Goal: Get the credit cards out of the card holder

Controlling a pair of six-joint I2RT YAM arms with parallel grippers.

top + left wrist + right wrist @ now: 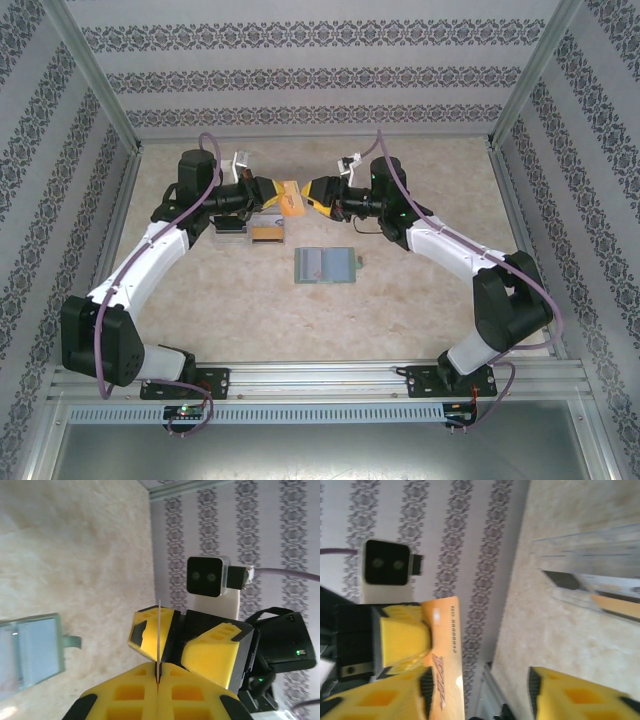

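Sage-green card holder (pixel 325 265) lies opened flat on the table (pixel 420 300), nearest the front edge, with neither gripper touching it. Behind it to the left sits a clear tray (pixel 250 228) with a black card (pixel 564 580) and an orange card (pixel 615 605) inside. Farther back, above the table, the two grippers meet tip to tip. The left gripper (pixel 283 195) has its fingers pressed together on an orange-yellow credit card (pixel 445 655), seen edge-on from the left wrist. The right gripper (pixel 312 192) has its fingers spread, one on each side of that card, which sits close by one finger and well clear of the other.
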